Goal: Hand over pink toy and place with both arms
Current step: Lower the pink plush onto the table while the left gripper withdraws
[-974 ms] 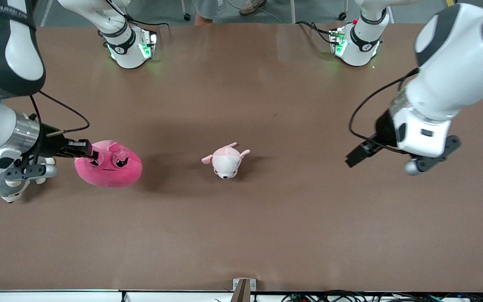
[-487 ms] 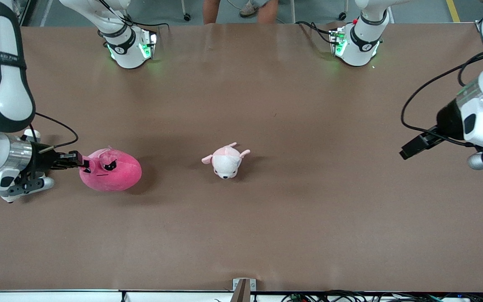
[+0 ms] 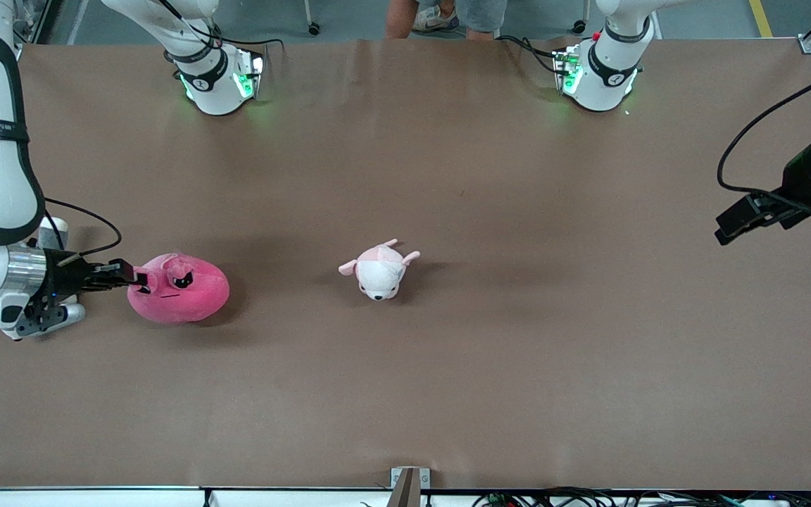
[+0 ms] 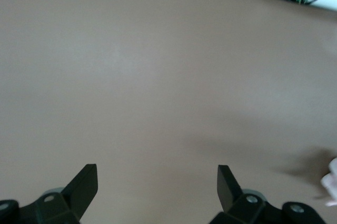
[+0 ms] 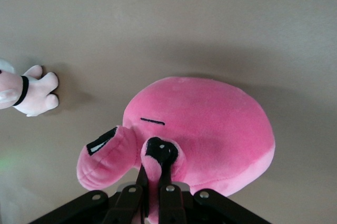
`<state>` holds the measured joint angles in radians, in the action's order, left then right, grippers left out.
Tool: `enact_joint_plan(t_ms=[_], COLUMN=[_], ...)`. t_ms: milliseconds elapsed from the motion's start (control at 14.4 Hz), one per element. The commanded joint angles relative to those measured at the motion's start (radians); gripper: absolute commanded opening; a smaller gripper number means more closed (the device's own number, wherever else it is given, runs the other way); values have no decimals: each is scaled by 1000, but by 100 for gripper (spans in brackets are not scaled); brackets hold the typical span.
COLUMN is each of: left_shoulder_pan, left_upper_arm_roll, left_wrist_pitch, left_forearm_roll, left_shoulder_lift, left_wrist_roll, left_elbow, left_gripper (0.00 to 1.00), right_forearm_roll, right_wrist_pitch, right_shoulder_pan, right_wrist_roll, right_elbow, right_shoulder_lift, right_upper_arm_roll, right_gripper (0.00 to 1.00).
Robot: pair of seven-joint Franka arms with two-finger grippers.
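Observation:
The pink toy (image 3: 181,290) is a big hot-pink blob with black angry eyes. It hangs over the brown table (image 3: 405,394) near the right arm's end. My right gripper (image 3: 136,279) is shut on a small ear flap at the toy's edge. In the right wrist view the fingers (image 5: 168,195) pinch that flap of the pink toy (image 5: 210,124). My left gripper (image 3: 729,227) is open and empty over the left arm's end of the table. The left wrist view shows its gripper (image 4: 157,179) over bare table.
A small pale pink-and-white plush (image 3: 379,268) lies mid-table and shows in the right wrist view (image 5: 26,95). A grey-and-white plush (image 3: 55,230) lies mostly hidden under my right wrist. Cables (image 3: 588,498) run along the table's edge nearest the camera.
My right gripper has carried the pink toy lower and toward the right arm's end of the table. My left arm has pulled back toward its own end, away from the middle.

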<state>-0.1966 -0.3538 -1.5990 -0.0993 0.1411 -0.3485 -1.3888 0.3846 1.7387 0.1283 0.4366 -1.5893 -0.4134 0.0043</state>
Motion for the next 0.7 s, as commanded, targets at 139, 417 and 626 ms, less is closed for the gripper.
enact_joint_plan(t_ms=[139,417,626], left_shoulder_pan=[63,94,109], left_upper_arm_roll=[90,91,91], left_wrist_pitch=[-4,-1,17], left_forearm_roll=[59,67,82], left_shoulder_lift=[-205,-258,-264], left_wrist_roll=[91,97,103], left_elbow=[-238,-296,-292], left_gripper=[100,100,100], right_forearm_roll=[50,51,86], right_wrist_pitch=[-33,-34,-33], right_shoulder_pan=[39,50,50], right_wrist_roll=[76,87,85], right_elbow=[6,6,6], right_shoulder_lift=[-24,-42,-54], right_upper_arm_roll=[16,16,16], right_gripper=[2,2,2])
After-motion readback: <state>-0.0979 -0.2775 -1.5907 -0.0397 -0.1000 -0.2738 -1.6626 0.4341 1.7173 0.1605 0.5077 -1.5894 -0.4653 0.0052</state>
